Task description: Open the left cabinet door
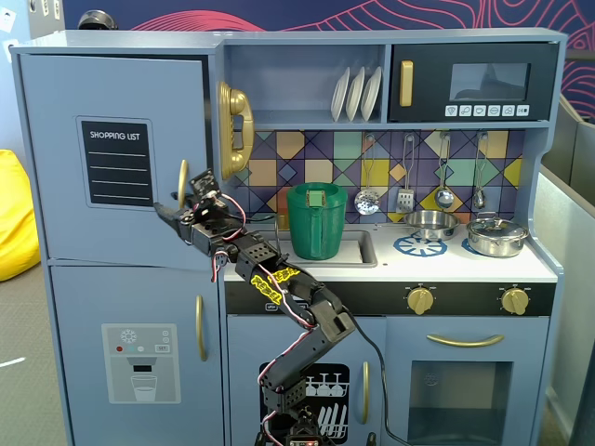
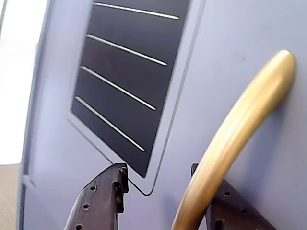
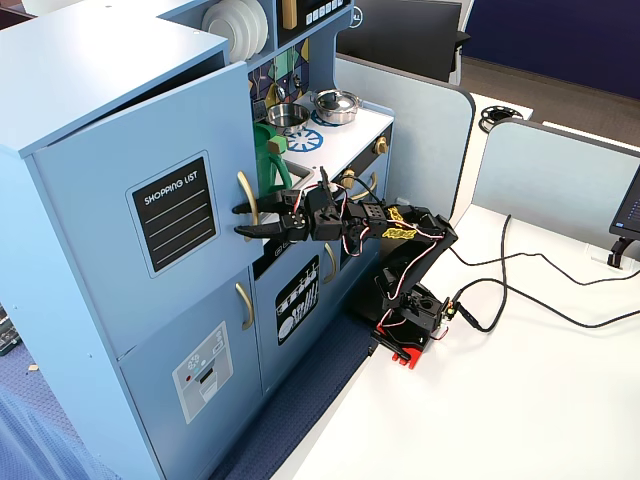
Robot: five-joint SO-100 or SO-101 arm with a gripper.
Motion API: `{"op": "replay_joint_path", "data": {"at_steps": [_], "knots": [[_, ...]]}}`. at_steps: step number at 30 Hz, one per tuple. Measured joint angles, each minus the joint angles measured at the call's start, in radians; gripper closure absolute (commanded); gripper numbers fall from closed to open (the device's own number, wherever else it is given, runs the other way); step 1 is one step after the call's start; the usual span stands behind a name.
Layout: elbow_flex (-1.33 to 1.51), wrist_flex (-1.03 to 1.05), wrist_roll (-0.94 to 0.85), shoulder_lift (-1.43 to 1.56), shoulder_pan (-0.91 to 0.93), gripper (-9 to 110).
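Observation:
The left cabinet door (image 1: 56, 167) is blue-grey with a black "SHOPPING LIST" panel (image 1: 116, 163) and a curved gold handle (image 1: 182, 177). It stands slightly ajar; a gap shows along its top edge in a fixed view (image 3: 100, 240). My gripper (image 1: 178, 197) is open at the handle's lower part. In the wrist view the gripper (image 2: 158, 168) is close to the door (image 2: 216, 48). The handle (image 2: 240, 120) crosses in front of the right finger (image 2: 225, 206), and the left finger (image 2: 108, 191) lies below the panel (image 2: 129, 62). In a fixed view the gripper (image 3: 243, 220) straddles the handle (image 3: 243, 185).
Below is the door with the grey dispenser panel (image 1: 139, 362). A gold toy phone (image 1: 234, 130) and a green jug (image 1: 316, 221) sit right of the door. The small dish-graphic door (image 3: 297, 300) is behind the arm. The arm's base stands on a white table (image 3: 520, 400) with cables.

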Motion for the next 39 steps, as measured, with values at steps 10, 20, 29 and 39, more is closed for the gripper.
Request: {"op": "replay_joint_path", "data": {"at_steps": [10,20,29,39], "knots": [[0.091,-0.018,-0.156,0.095,-0.114,94],[0.239,0.009,-0.144,0.353,-0.018,95],[0.278,0.152,-0.066,0.565,0.158,96],[0.278,0.245,0.051,0.531,0.387,98]]}}
